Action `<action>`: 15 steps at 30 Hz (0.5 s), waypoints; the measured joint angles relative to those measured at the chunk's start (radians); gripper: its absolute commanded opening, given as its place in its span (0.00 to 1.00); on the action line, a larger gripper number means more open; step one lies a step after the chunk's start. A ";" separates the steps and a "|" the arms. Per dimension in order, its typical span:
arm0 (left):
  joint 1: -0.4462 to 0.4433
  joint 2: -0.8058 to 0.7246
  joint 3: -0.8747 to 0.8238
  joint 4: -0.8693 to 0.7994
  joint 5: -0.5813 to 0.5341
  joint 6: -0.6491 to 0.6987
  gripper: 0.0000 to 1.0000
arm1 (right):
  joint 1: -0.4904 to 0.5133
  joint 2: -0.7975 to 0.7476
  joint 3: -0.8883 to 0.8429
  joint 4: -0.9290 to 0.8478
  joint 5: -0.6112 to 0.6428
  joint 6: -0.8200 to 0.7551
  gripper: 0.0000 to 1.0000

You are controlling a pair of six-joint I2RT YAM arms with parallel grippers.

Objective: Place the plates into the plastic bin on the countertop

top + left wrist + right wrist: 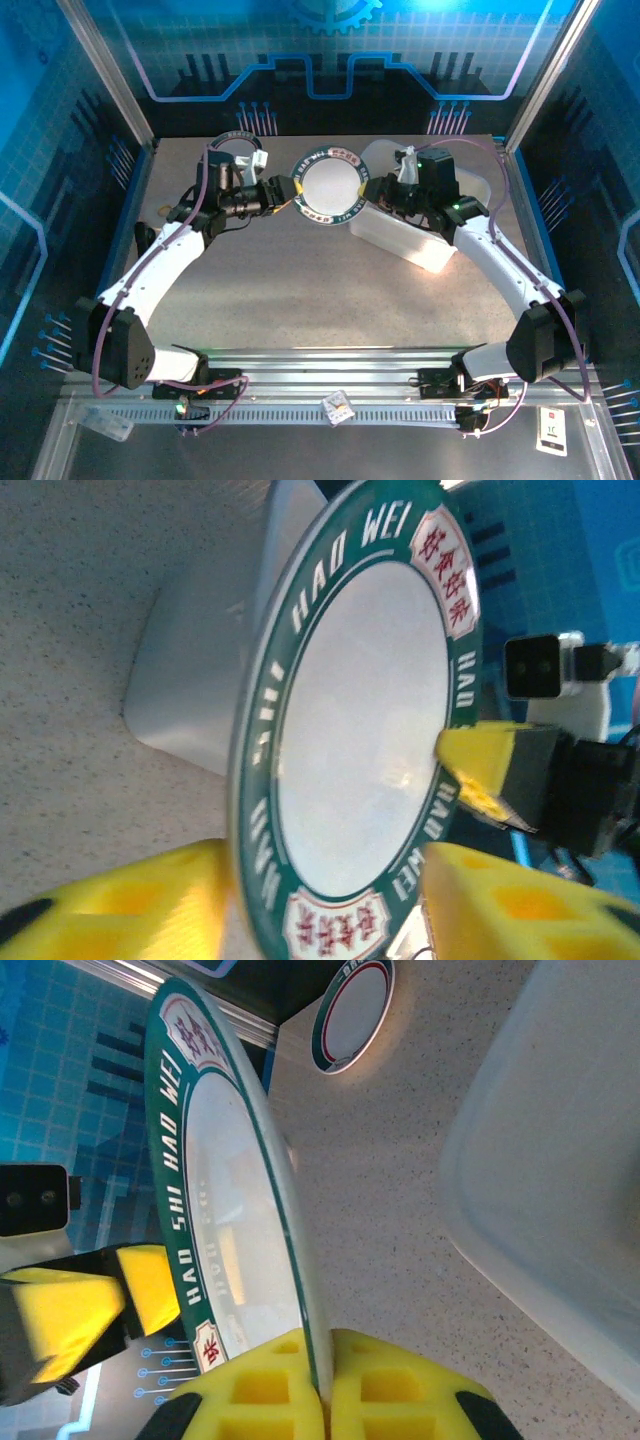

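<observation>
right pincer (320,1365) clamps plate (331,184) rim | left pincer (325,885) parted astride

I record this place as a robotics laboratory test cell: a speckled beige countertop (300,270) edged in blue, walled on three sides by blue circuit-print panels (330,50) on aluminium posts (110,75), with my two arms (160,265) bolted to a slotted metal rail (300,375) along the near edge.
</observation>
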 measured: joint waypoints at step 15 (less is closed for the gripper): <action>0.190 0.014 0.066 -0.053 -0.057 0.007 0.99 | -0.233 -0.029 -0.027 -0.008 -0.004 0.022 0.00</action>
